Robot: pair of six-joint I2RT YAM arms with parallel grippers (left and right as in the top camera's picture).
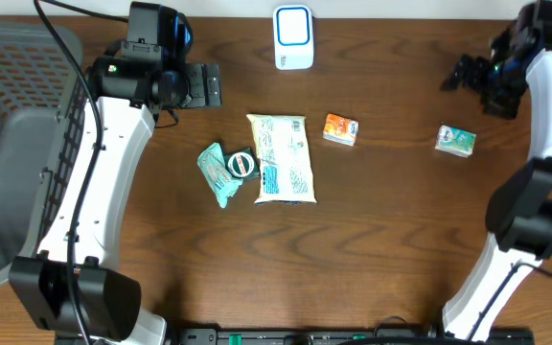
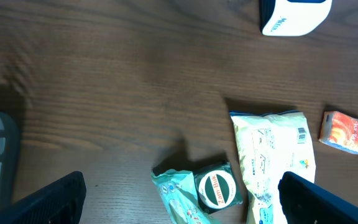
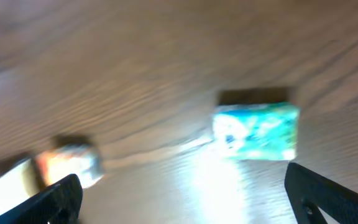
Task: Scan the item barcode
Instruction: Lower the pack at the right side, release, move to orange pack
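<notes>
Right tool [image 1: 460, 75] is wide open, holding nothing, near the far right corner of the table [image 1: 391, 240]. The little green box [image 1: 456, 140] lies just toward the near edge from it, long side along the far edge, well apart from the white scanner [image 1: 293, 36]. I think this tool is the nearer one. The wrist picture is blurry; I see no barcode.

Red letters run across the white face of the round lid [image 2: 216, 188], blurred and too small to make out. The white pouch [image 2: 272, 155] carries a barcode [image 2: 301, 134] near one corner, its other print too fine to read; nothing legible elsewhere
</notes>
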